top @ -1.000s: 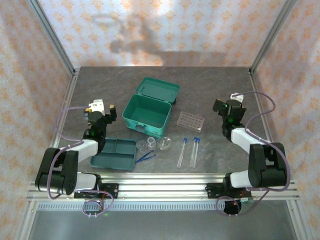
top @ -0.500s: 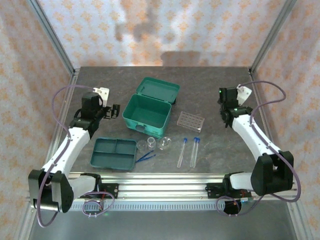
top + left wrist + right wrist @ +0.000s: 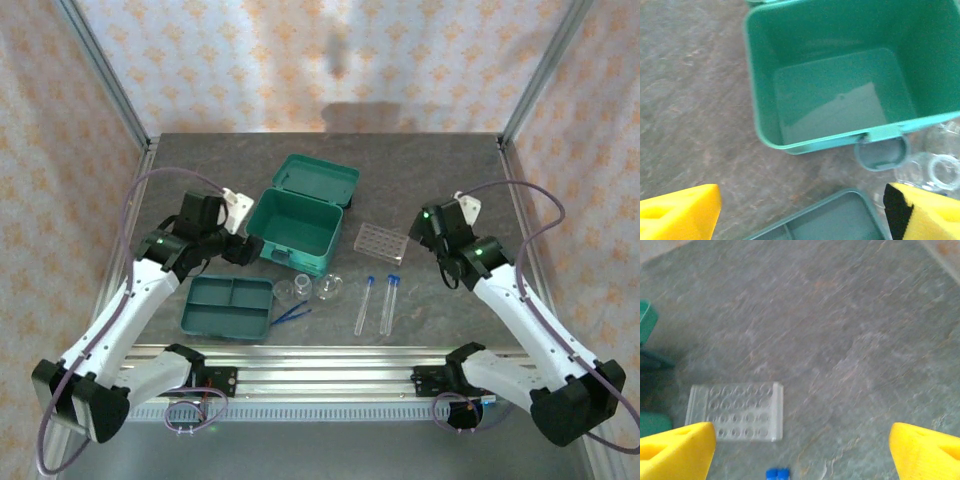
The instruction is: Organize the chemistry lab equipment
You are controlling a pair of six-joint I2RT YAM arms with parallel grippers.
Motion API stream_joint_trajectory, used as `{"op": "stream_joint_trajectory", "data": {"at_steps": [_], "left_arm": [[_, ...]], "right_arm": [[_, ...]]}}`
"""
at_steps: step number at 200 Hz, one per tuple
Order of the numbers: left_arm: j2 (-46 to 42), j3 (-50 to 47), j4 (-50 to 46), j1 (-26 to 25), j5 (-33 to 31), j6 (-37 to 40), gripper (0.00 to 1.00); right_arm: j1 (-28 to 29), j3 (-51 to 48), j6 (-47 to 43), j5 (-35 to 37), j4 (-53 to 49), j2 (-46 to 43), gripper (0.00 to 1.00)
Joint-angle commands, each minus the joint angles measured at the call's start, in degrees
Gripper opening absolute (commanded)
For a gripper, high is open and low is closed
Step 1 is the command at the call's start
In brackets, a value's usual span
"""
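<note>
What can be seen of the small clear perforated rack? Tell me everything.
The rack is a small, flat rectangular slab of clear, plastic-looking material pierced by a grid of round holes. It lies flat and empty on the grey table, right of the open teal case, just beyond the blue-capped test tubes. Only the table touches it.

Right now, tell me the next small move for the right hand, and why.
Probably ease the right hand left and down over the clear perforated rack. The hand is open and empty, the rack lies flat on the table left of its gap, and the blue-capped test tubes lying nearby will likely go into it.
</note>
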Motion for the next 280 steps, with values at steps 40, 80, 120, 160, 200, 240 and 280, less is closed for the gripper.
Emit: {"op": "stream_joint_trajectory", "data": {"at_steps": [40, 80, 120, 160, 200, 240, 280], "left_arm": [[7.7, 8.5, -5.6, -11.1, -2.4, -0.5, 0.83], [12.4, 11.7, -5.7, -17.6, -4.7, -0.1, 0.82], [14.3, 12.2, -2.7, -18.5, -5.0, -0.9, 0.82], [15.0, 12.5, -0.3, -18.5, -9.0, -0.8, 0.84], [15.1, 12.2, 0.9, -18.4, -9.7, -0.1, 0.86], [15.9, 11.4, 2.2, -18.5, -9.6, -0.3, 0.86], [15.9, 11.2, 2.7, -18.4, -7.1, 0.1, 0.86]], "right_arm": [[8.6, -3.1, 6.9, -2.8, -7.5, -0.7, 0.82], [13.8, -4.7, 9.7, -5.1, -6.5, 1.1, 0.73], [21.2, -3.5, 13.3, -3.5, -4.1, 7.5, 0.67], [26.3, -1.0, 16.6, -3.2, -1.5, 17.6, 0.59], [27.9, 1.1, 18.6, -5.4, 2.3, 23.9, 0.5], [28.0, 1.8, 21.6, -7.4, 4.6, 28.3, 0.44], [28.0, 1.6, 23.9, -6.9, 5.1, 29.4, 0.43]]}}
